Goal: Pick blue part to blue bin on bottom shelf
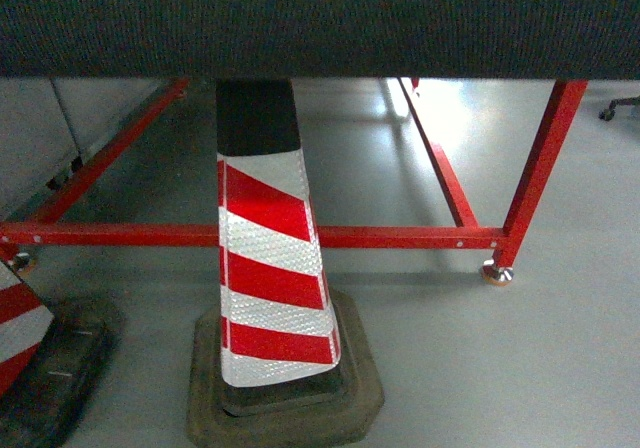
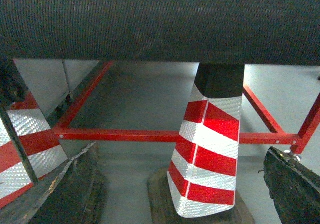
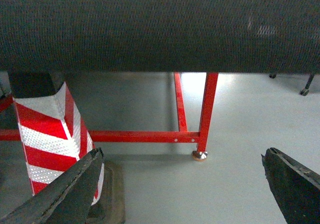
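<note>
- Neither the blue part, the blue bin nor the bottom shelf showed in any view, so which way the part lay and which arm was nearer could not be told.
- The left hand [image 2: 180, 184] and right hand [image 3: 182, 184] were both released, fingers spread wide, grasping nothing.
- A striped cone [image 1: 265, 268] stood close ahead, before the red frame [image 1: 400, 237] under a dark bench edge [image 1: 320, 18].
- Open floor [image 1: 560, 368] lay to the right.

**Both grippers spread wide, holding nothing**

The left gripper [image 2: 182, 184] shows two dark fingers [image 2: 70, 189] at the lower corners of its wrist view, jaws far apart with nothing between. The right gripper [image 3: 182, 184] stands the same, its fingers [image 3: 65, 191] splayed and bare. Neither arm appears in the head view.
</note>
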